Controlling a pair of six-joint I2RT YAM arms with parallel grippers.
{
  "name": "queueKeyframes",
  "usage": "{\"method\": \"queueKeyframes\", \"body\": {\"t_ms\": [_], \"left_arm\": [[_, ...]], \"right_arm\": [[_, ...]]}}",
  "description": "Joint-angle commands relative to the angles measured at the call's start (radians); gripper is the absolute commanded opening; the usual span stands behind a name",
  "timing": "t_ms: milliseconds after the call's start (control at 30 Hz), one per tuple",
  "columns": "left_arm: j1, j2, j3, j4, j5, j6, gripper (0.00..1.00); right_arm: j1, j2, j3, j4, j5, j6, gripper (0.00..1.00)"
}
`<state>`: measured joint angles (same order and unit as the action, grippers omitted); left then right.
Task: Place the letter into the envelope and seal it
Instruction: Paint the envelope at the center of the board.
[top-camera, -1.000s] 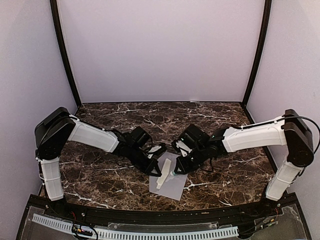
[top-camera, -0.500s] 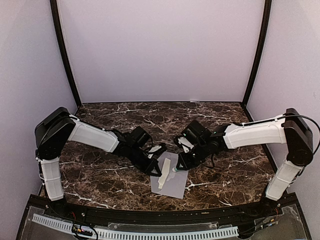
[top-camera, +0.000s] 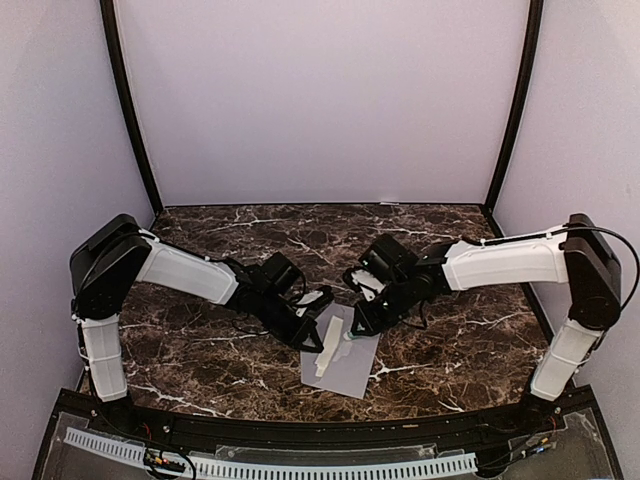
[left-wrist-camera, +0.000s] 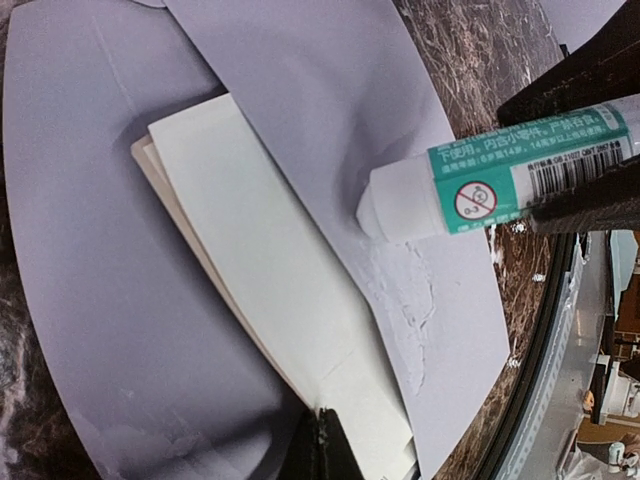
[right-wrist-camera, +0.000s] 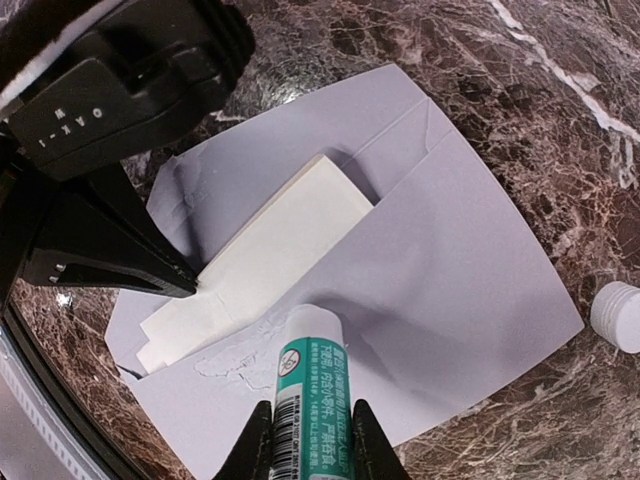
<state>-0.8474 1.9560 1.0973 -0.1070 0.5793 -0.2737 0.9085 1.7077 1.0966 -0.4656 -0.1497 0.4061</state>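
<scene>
The pale lavender envelope (top-camera: 348, 375) (left-wrist-camera: 90, 250) (right-wrist-camera: 470, 270) lies flat on the marble near the front edge. The cream folded letter (top-camera: 326, 346) (left-wrist-camera: 260, 270) (right-wrist-camera: 270, 245) sits partly inside its pocket, one long side sticking out over the open flap. My left gripper (top-camera: 313, 333) (left-wrist-camera: 325, 422) (right-wrist-camera: 186, 287) is shut, its tips resting on the letter's exposed side. My right gripper (top-camera: 362, 322) (right-wrist-camera: 305, 432) is shut on a green-and-white glue stick (left-wrist-camera: 500, 170) (right-wrist-camera: 310, 385), whose white tip touches the envelope's front beside a smear of glue (left-wrist-camera: 410, 300) (right-wrist-camera: 230, 358).
A small white cap (right-wrist-camera: 618, 316) lies on the dark marble table (top-camera: 200, 350) to the right of the envelope. The black front rail (top-camera: 300, 432) runs just below the envelope. Purple walls enclose the back and sides.
My right arm has drawn the glue stick a little left and away along the envelope. The left gripper has stayed put on the letter.
</scene>
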Motion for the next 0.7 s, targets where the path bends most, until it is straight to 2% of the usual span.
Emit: {"method": "queueKeyframes", "body": {"t_ms": [0, 333, 667], "left_arm": [[-0.007, 0.011, 0.021, -0.037, -0.022, 0.001, 0.00], [-0.007, 0.011, 0.025, -0.038, -0.021, 0.000, 0.00], [-0.006, 0.011, 0.024, -0.032, -0.023, -0.008, 0.00]], "right_arm": [[-0.003, 0.036, 0.063, -0.077, 0.008, -0.058, 0.00], [0.056, 0.122, 0.141, -0.201, 0.089, -0.107, 0.00], [0.108, 0.128, 0.162, -0.255, 0.025, -0.110, 0.00]]}}
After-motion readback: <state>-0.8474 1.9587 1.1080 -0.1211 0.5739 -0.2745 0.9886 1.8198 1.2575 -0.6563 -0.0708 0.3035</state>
